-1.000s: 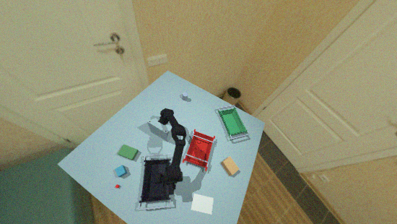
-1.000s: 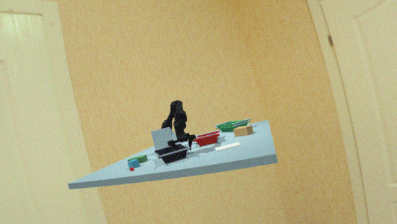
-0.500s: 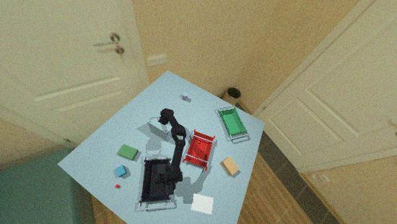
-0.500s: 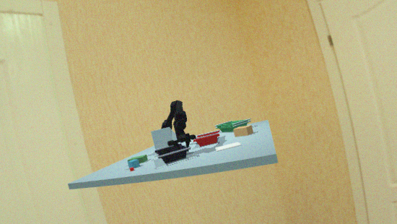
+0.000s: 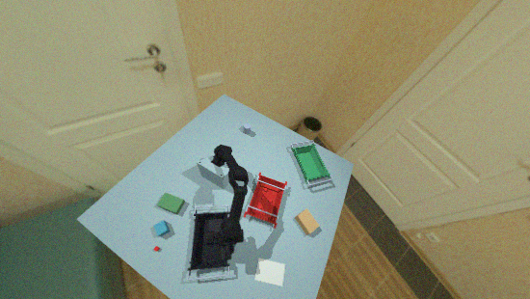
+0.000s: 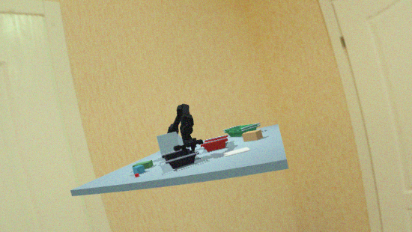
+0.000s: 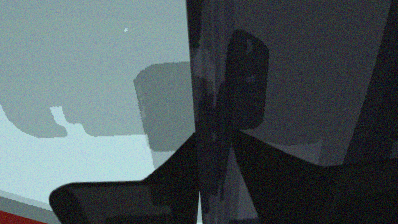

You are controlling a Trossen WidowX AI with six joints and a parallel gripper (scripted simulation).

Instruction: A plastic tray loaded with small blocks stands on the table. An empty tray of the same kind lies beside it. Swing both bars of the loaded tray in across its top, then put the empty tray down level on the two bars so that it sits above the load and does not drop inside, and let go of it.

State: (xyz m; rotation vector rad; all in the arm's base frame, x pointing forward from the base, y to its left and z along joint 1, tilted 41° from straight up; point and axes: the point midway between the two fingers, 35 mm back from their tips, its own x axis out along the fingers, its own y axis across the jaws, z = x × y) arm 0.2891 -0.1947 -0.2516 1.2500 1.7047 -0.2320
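Observation:
The red tray stands right of the arm, with reddish shapes inside that are hard to make out. Its two wire bars lie across its top, one near the front end. The black tray stands upright on the table and looks empty, its bars out over its ends. My gripper is down at the black tray's long wall on the red tray's side. Its fingers are partly open, with that wall between them; firm contact is not clear. The arm hides them in the top view.
A green tray stands at the back right. An orange block and white sheet lie to the right. Green, blue and small red blocks lie left. A pale panel stands near the arm's base.

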